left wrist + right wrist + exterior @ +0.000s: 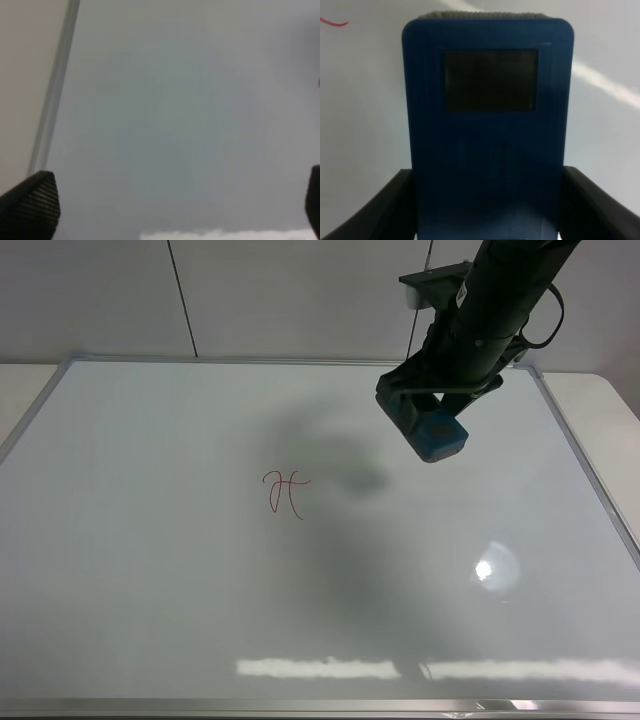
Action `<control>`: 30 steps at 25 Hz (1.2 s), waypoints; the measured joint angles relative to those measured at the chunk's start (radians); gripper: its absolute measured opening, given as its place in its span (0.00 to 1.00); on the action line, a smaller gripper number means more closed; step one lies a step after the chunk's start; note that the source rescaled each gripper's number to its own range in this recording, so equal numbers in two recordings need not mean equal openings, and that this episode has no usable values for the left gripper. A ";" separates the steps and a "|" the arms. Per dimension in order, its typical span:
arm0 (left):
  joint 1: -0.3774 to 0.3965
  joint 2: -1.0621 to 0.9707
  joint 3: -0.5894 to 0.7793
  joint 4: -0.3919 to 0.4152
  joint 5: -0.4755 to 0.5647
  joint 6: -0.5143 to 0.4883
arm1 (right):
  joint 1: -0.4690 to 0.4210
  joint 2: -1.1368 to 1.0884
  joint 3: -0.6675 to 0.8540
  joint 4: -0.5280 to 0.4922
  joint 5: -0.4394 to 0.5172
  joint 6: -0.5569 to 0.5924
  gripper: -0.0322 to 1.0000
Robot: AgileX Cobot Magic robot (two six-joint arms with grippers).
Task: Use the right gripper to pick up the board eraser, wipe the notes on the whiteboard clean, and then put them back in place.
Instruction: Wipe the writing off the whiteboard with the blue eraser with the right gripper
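The eraser (443, 438) is being pinched by the right gripper (420, 420) over the whiteboard's (150, 590) far right. The notes (285, 492), to its left, are not yet being wiped.

The whiteboard (150, 590) lies flat on a table (612, 390) and covers nearly all of it. The notes (284, 492) sit on the board, a little left of its middle. The eraser (441, 435) hangs above the board's far right part, well right of the notes. It sits between the fingers of the right gripper (425, 420), one at each long side. The left gripper (170, 210) hovers over the board near its frame (52, 100).
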 joint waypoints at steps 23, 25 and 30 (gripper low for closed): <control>0.000 0.000 0.000 0.000 0.000 0.000 | 0.218 0.340 -0.429 -0.012 0.227 -0.153 0.04; 0.000 0.000 0.000 0.000 0.000 0.000 | 0.232 0.377 -0.467 -0.011 0.230 -0.161 0.04; 0.000 0.000 0.000 0.000 0.000 0.000 | 0.243 0.447 -0.498 0.000 0.234 -0.175 0.04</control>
